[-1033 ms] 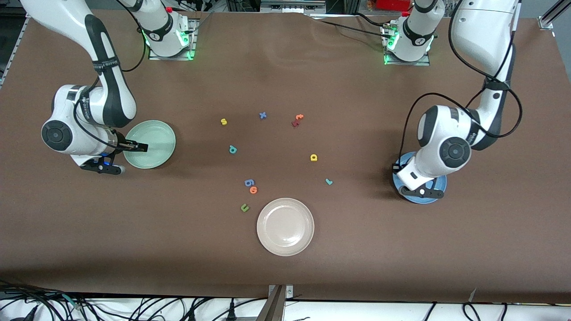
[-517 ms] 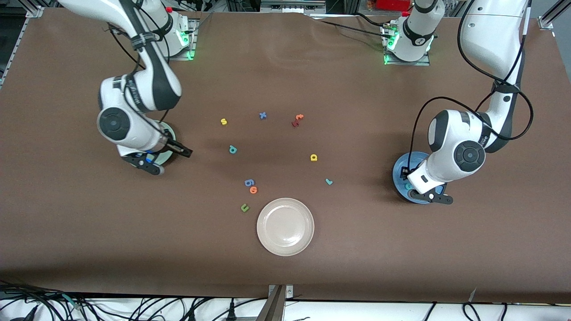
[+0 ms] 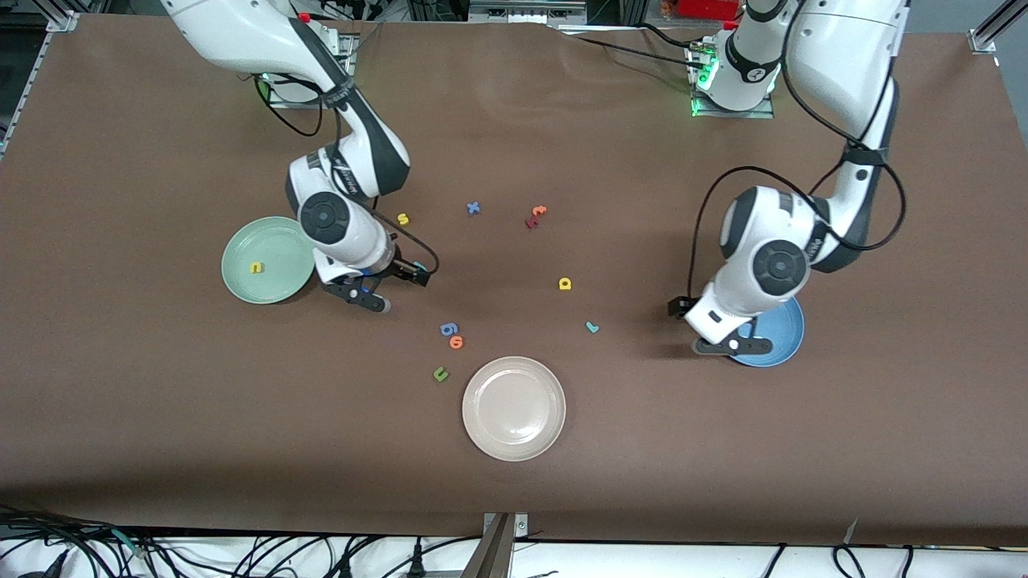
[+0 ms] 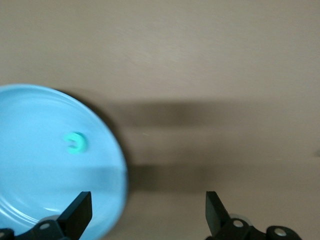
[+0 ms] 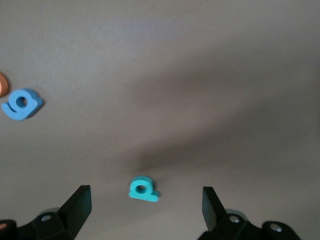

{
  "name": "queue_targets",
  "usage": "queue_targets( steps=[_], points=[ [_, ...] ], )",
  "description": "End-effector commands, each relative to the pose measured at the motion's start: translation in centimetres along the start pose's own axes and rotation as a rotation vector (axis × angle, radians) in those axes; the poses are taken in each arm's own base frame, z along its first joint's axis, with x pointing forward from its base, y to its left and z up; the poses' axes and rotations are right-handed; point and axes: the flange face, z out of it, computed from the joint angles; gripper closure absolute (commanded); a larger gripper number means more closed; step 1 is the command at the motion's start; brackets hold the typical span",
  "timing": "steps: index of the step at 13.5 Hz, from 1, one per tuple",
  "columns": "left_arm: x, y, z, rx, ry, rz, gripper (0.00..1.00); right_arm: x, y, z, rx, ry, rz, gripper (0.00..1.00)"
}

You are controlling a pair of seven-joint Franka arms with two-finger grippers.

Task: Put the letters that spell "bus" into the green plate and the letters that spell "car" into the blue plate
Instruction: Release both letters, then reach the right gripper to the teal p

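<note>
Partly hidden: teal b (image 5: 144, 189) is partly covered by the right gripper (image 3: 401, 277) in the front view and shows whole only in the right wrist view, flat on the brown table (image 3: 514, 482) between the two spread fingers.
Cut off: teal c (image 4: 76, 143) in the blue plate (image 3: 783, 337) shows only in the left wrist view; in the front view the left arm covers that part of the plate.
Right gripper: wide open, holding nothing, low over the teal b.
Left gripper (image 3: 711, 333): wide open, holding nothing, over the table at the rim of the blue plate.
Green plate (image 3: 241, 285): round, smooth, raised rim, beside the right gripper toward the right arm's end of the table; yellow u (image 3: 256, 267) lies in it.
Yellow s (image 3: 403, 218): on the table near the right gripper, small foam piece.
Yellow a (image 3: 564, 283): on the table between the two grippers.
Teal r (image 3: 592, 327): hook shape, on the table near the left gripper.
Other pieces: blue 6 shape (image 5: 21, 104) just beside orange o (image 3: 456, 342); the wrist view shows only an edge of the orange one.
White plate (image 3: 514, 408): round and pale, well apart from both grippers.
</note>
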Motion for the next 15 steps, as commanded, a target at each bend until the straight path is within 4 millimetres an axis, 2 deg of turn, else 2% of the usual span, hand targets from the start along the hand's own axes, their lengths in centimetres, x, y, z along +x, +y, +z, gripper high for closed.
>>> queue_targets(
  steps=[1,3,6,7,10,13,15],
  points=[
    [0.7,2.4,0.4,-0.045,-0.004,-0.111,0.00,-0.9,-1.5,2.1,0.011,0.004,0.035,0.02],
    [0.0,5.5,0.8,-0.065,-0.013,-0.118,0.00,-1.3,-1.7,2.6,0.006,0.001,0.029,0.03],
    [0.5,9.2,1.2,-0.062,0.006,-0.220,0.00,-1.2,-1.5,4.5,0.011,0.007,0.034,0.05],
    [0.3,11.0,1.8,-0.060,0.008,-0.229,0.00,-1.3,-1.3,4.9,0.012,0.008,0.035,0.05],
    [0.6,12.3,2.5,-0.057,0.013,-0.276,0.00,-1.6,-0.9,5.3,0.002,0.001,0.035,0.20],
    [0.2,13.7,3.1,-0.054,0.010,-0.279,0.00,-1.6,-0.9,5.4,0.000,-0.001,0.035,0.23],
    [0.5,14.2,3.7,-0.055,0.011,-0.300,0.00,-1.8,-0.8,5.2,-0.001,-0.002,0.035,0.31]
  ],
)
